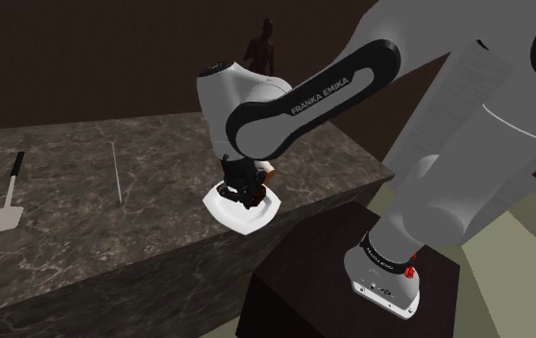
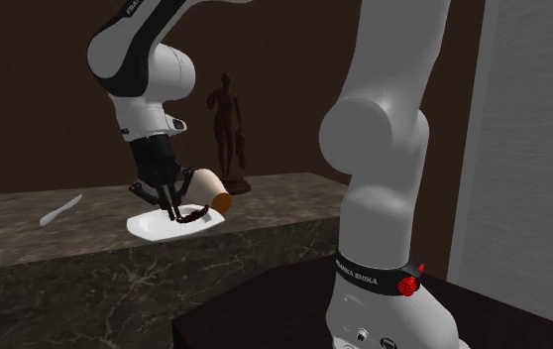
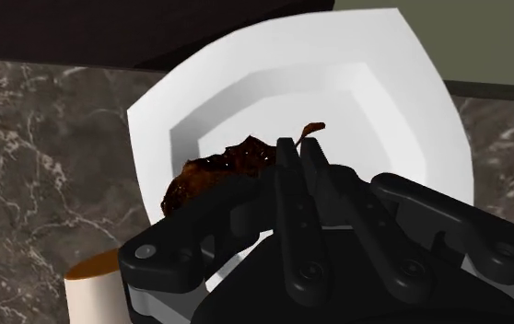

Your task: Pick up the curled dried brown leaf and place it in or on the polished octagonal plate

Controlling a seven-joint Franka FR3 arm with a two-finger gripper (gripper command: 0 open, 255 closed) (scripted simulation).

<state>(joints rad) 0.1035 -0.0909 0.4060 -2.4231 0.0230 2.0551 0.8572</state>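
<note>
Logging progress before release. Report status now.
Hand shut on leaf. Leaf low over white plate, contact unclear. Cup beside plate, not blocking.

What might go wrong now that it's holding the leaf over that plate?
The white octagonal plate overhangs the edge of the dark marble counter, so pressing down might tip it. The curled brown leaf is pinched by the black fingers and may cling when released. The pale cup close beside them might get knocked.
</note>
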